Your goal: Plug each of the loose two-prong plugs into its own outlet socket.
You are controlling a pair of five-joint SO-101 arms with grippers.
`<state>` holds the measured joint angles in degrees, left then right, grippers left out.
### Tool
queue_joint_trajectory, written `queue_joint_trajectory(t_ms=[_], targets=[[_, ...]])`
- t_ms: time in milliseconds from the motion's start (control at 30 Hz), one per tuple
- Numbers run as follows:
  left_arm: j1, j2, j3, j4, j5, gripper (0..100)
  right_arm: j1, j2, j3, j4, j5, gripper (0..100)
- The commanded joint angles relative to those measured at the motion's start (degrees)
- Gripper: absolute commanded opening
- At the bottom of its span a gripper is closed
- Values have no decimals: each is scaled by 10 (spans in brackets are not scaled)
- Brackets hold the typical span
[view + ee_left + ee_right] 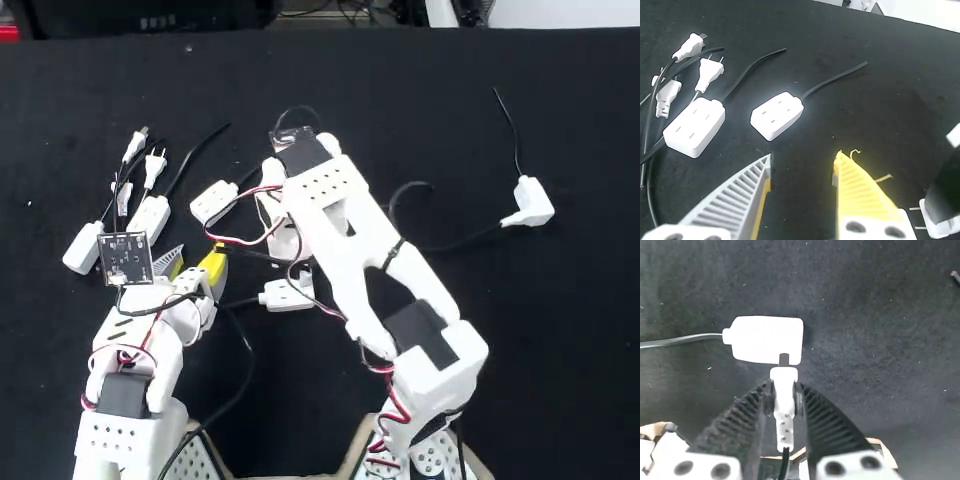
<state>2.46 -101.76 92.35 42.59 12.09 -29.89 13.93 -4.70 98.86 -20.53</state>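
The right gripper (784,387) is clamping a white two-prong plug (784,407) between its dark ribbed fingers (747,415), with the plug's cord trailing back between them. The plug's prong end is pointing at a white outlet socket (767,339) that is lying flat on the black table (890,340). Its dark tip is overlapping the socket's near edge, though the prongs are not seated. The socket's cable (680,340) is running off to one side. In the high view the right arm (340,230) is stretching across the middle of the table and bending down over that spot. The left gripper (802,159) is hanging open above bare cloth, with nothing sitting between its grey finger (740,195) and yellow finger (860,195). Just beyond the fingertips a small socket block (776,115) is lying on its back, and a larger socket block (694,125) is lying near it, the two apart. Past the larger block, three loose plugs (708,72) are lying close together among black cords. Near the yellow finger's base the right gripper's bare-pronged plug (927,220) is being held above the cloth, partly covered by a dark part of the other arm. Well apart from both arms, a white angled fitting (530,205) is lying on its black cord.
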Motion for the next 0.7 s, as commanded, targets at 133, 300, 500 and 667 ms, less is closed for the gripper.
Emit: queue_joint_trajectory(t_ms=[133, 300, 500, 667], targets=[[6, -4, -9, -13, 4, 202, -10, 35, -22, 19, 9, 11], [6, -4, -10, -13, 4, 202, -11, 63, -22, 19, 9, 11], [6, -4, -11, -13, 4, 202, -11, 81, -26, 19, 10, 11], [6, -4, -11, -13, 4, 202, -10, 79, -27, 19, 10, 11]])
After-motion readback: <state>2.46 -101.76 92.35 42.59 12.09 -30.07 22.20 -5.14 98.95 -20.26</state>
